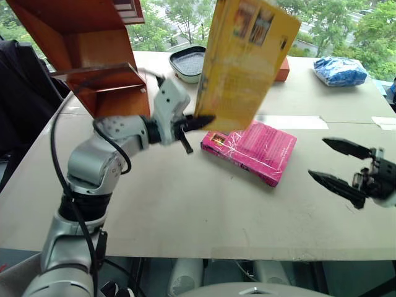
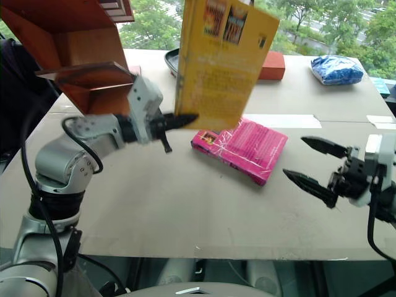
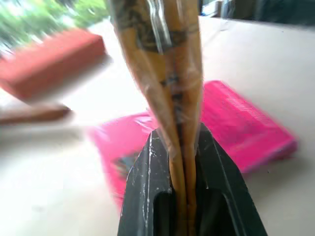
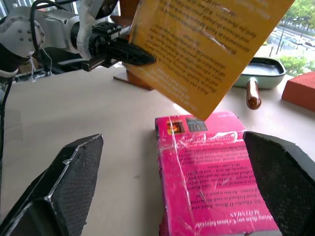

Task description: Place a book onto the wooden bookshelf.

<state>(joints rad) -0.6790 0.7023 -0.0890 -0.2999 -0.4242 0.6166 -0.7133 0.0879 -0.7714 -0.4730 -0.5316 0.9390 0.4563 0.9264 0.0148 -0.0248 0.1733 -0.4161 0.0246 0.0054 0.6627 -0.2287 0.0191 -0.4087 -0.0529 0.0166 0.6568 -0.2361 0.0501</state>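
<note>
Left gripper (image 1: 199,124) pinching book (image 1: 247,62) by its lower corner; right gripper (image 1: 346,167) spread, idle. Swing slowly toward bookshelf (image 1: 93,55), minding sag.

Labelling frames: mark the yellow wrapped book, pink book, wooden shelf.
yellow wrapped book (image 1: 241,68), left eye view, cover middle
pink book (image 1: 257,150), left eye view, cover
reddish-brown wooden shelf (image 1: 93,52), left eye view, slanted board

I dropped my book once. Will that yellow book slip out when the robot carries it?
It might. The book wears shiny plastic wrap, probably slippery. The left gripper pinches only its bottom corner, so the tall part above could swing or tip. It stands straight, so it seems fairly stiff.
</note>
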